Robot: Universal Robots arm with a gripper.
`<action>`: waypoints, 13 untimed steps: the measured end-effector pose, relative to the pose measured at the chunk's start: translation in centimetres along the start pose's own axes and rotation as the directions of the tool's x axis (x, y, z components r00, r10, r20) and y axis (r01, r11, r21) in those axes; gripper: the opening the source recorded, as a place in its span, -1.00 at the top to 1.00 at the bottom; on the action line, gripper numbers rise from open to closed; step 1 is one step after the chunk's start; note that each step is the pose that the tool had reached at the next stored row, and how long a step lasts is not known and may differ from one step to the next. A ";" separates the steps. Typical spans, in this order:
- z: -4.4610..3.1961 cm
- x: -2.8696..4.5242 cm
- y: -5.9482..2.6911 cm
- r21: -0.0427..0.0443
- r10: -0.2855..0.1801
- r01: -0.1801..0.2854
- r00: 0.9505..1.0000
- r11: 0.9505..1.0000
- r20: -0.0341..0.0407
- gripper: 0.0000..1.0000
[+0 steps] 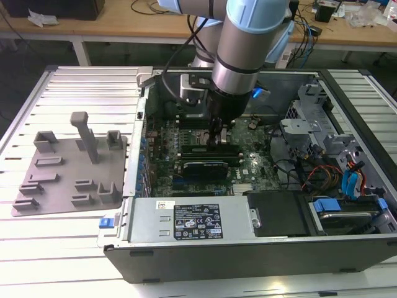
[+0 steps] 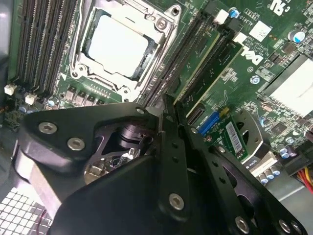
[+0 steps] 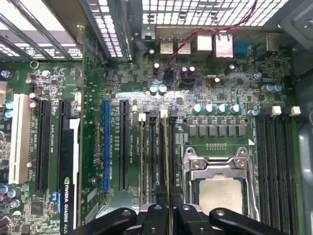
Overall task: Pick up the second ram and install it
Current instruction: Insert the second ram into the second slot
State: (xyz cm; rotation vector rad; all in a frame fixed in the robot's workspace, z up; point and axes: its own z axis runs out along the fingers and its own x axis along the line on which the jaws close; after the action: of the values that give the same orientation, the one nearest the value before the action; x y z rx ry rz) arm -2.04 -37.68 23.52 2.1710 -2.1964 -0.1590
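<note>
An open computer case lies on the slatted white bench, with a grey fixture tray close beside it on the exterior view's left. The robot arm reaches down into the case over the green motherboard, just far of a broad black graphics card. In both wrist views the silver processor sits in its metal bracket, with empty black memory slots on one side of it. On the other side stand more slots, and the gripper is down over these. Its jaws stand nearly closed, pinched on the second ram, a thin green stick that stands on edge in a slot beside the processor bracket; whether it is fully seated is hard to tell. In the second wrist view another green memory stick appears to sit in a neighbouring slot.
</note>
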 end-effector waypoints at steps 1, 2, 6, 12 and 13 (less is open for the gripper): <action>0.02 0.09 -0.03 0.000 0.003 -0.003 1.000 1.000 0.010 0.78; 0.04 0.19 -0.05 0.000 0.005 -0.005 1.000 1.000 0.013 0.78; 0.13 0.56 -0.10 0.000 0.015 -0.015 1.000 1.000 0.015 0.78; 0.17 0.58 -0.11 0.001 0.021 -0.021 1.000 1.000 0.016 0.78; 0.21 0.58 -0.11 0.001 0.021 -0.021 1.000 1.000 0.016 0.78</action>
State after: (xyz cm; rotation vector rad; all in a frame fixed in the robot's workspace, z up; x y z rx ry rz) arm -1.96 -38.25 23.28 2.1543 -2.2271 -0.1757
